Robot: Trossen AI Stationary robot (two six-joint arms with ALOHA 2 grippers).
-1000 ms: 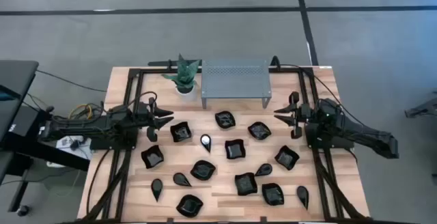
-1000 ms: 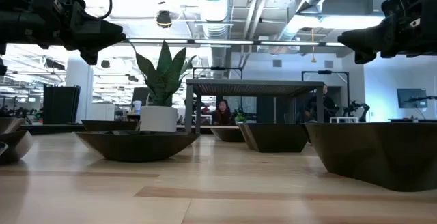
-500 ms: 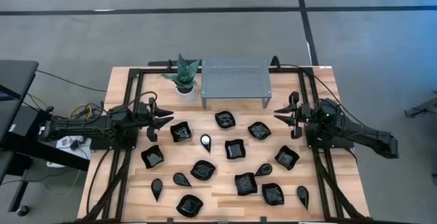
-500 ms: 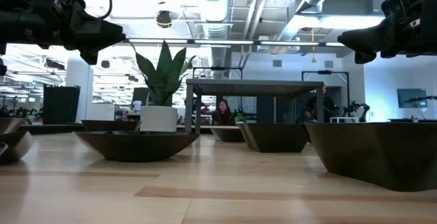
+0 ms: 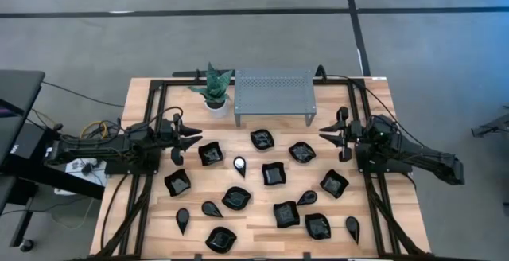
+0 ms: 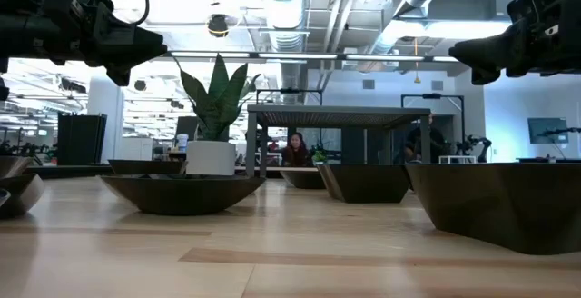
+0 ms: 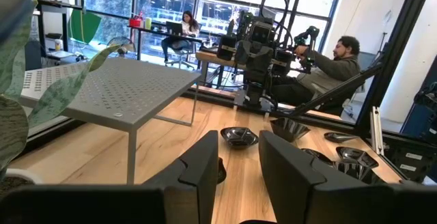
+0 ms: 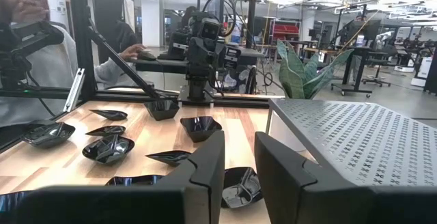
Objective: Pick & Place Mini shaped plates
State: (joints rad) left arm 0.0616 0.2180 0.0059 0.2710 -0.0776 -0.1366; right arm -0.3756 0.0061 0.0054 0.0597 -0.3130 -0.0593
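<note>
Fingers of the left gripper (image 5: 193, 139) stand slightly apart and hold nothing, hovering at the desk's (image 5: 254, 227) left side; the right gripper (image 5: 326, 134) does likewise at the right side, fingers also parted and empty. Between them the mini shaped plates (image 5: 273, 173) lie scattered (glossy black: square, teardrop and wavy-edged), in front of the grey perforated rack (image 5: 273, 92) and potted plant (image 5: 214, 87).

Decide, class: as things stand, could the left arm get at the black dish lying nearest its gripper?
Probably yes. The left gripper hangs open and empty above the table's left side, and the nearest dish lies just beside it on bare wood, with nothing between them and clear of the rack and plant.
</note>
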